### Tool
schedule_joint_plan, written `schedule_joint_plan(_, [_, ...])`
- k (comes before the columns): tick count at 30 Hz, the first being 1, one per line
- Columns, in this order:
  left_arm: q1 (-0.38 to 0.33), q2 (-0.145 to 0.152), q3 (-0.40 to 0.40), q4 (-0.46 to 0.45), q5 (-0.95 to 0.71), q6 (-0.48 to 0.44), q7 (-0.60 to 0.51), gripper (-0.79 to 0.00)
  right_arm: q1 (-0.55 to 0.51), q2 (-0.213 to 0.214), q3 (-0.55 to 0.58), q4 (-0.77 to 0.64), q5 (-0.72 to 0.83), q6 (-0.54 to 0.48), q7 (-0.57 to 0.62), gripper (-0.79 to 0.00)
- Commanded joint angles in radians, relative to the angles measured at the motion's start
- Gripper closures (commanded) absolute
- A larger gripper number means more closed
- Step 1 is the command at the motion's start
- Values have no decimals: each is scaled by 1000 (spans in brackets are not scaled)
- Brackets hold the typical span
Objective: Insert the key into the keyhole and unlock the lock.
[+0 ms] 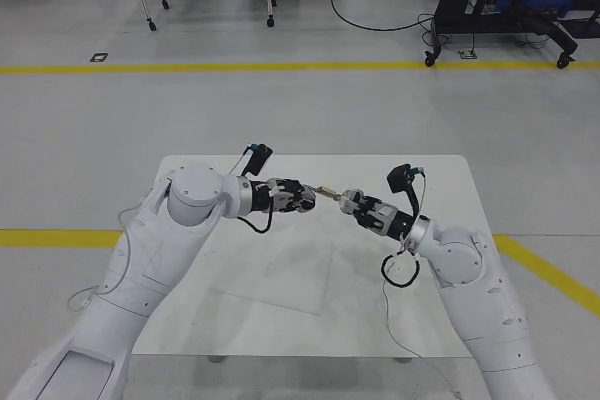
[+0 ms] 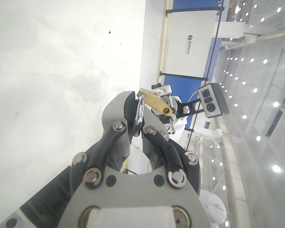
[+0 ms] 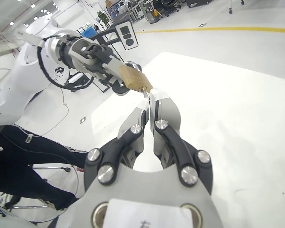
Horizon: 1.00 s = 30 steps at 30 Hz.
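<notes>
Key (image 3: 145, 94) pinched in right jaws touches the lock (image 3: 134, 78), whose shackle (image 2: 140, 112) left jaws pinch.

A white table (image 1: 280, 335) stands on a pale floor (image 1: 80, 130) with yellow lines (image 1: 280, 68), and far behind sits what may be a wheeled cart (image 1: 500, 25).

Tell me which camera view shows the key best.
The right wrist view: the right gripper pinches the key, whose tip is at the keyhole end of the lock. The top view gives a thin sliver between the arms. The left wrist view shows the lock's keyhole end, but the key there is too small to tell.
</notes>
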State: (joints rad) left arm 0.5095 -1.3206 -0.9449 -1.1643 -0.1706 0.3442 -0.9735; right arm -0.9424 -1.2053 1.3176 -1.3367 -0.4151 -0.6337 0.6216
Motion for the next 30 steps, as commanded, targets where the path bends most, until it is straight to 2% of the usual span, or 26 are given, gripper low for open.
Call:
schedule_joint_plan(1, [-5,4,6,-8,24,27,-40,0,13,0,-4,49,40,-7,3,0])
schedule_joint_plan(3, [-4,9,11,-14,38,51,-72,0,15,0,-9,73,63,-20,2,-9])
schedule_joint_plan(5, [-1,13,7,-16,44,75,-97,0,11,2,-5,86,59,-32,-6,-228])
schedule_joint_plan(6, [1,16,4,-17,42,86,-109,0,7,4,-3,88,58,-39,-11,-372])
schedule_joint_plan(7, [3,19,1,-18,44,99,-120,0,1,5,-1,89,58,-50,-17,-566])
schedule_joint_plan(9, [4,24,-1,-20,57,145,-144,0,-12,10,9,86,38,-73,-32,-757])
schedule_joint_plan(10, [4,27,-2,-24,62,165,-157,0,-20,12,14,79,21,-92,-43,-785])
schedule_joint_plan(15, [-6,46,20,-49,150,260,-242,0,-70,25,41,24,-93,-184,-119,-785])
schedule_joint_plan(19, [-22,63,94,-32,227,209,-293,0,-94,30,50,0,-158,-216,-181,-785])
schedule_joint_plan(23, [-51,82,186,30,333,165,-337,0,-99,32,50,-5,-205,-227,-226,-785])
schedule_joint_plan(27, [-61,84,213,53,351,161,-342,0,-93,34,50,-12,-233,-227,-265,-785])
schedule_joint_plan(28, [-62,83,220,55,360,158,-345,-83,-91,34,50,-12,-237,-228,-276,-785])
schedule_joint_plan(29, [-63,82,227,61,365,155,-348,-292,-89,34,49,-12,-239,-229,-286,-785])
schedule_joint_plan(30, [-64,80,231,66,364,154,-349,-610,-86,34,49,-10,-239,-229,-296,-785])
